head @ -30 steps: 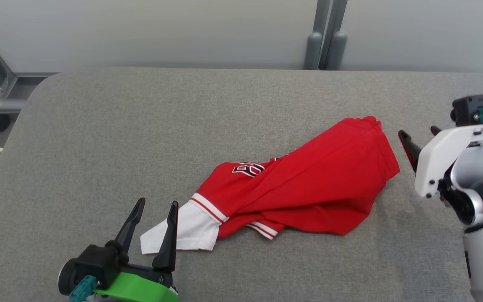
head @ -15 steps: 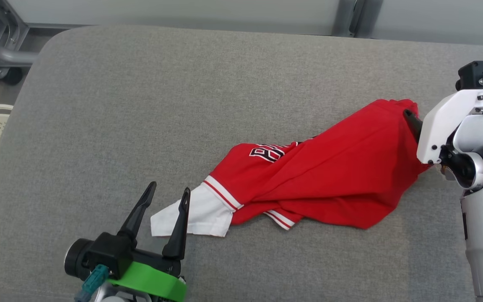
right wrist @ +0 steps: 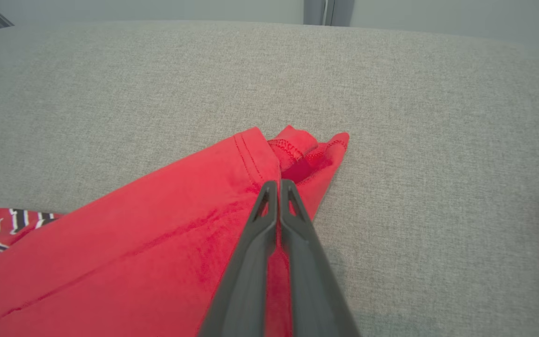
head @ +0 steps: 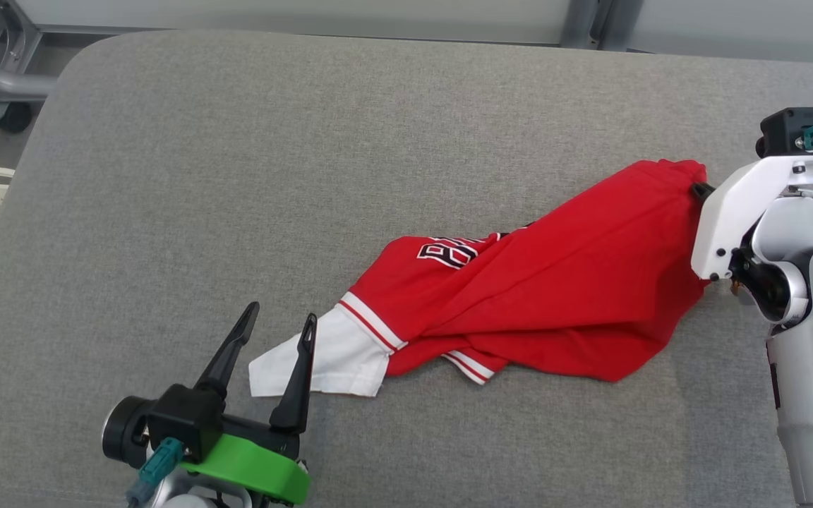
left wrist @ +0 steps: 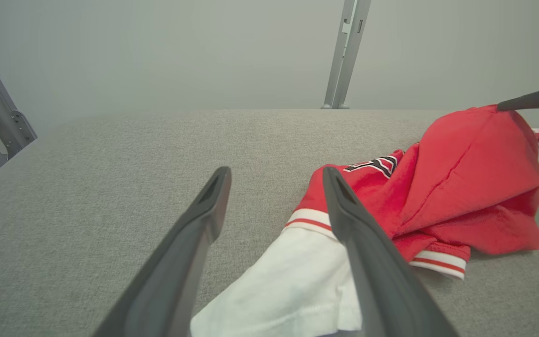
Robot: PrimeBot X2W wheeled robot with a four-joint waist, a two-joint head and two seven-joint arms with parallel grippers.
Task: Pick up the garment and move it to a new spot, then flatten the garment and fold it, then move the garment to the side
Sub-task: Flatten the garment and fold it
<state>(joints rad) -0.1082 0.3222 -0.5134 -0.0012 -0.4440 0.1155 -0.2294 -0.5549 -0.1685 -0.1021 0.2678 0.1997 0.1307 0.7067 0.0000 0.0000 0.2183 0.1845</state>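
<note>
A second ago the right pincer [right wrist: 274,186] is open and sits just off the right end of the shirt [head: 555,282], not touching it. Then it slides onto the red hem. Now its two fingers are pressed together on that hem corner, and the cloth bunches up a little at the tips. The head camera tips down too, so less of the wall [head: 308,10] shows at the top.
</note>
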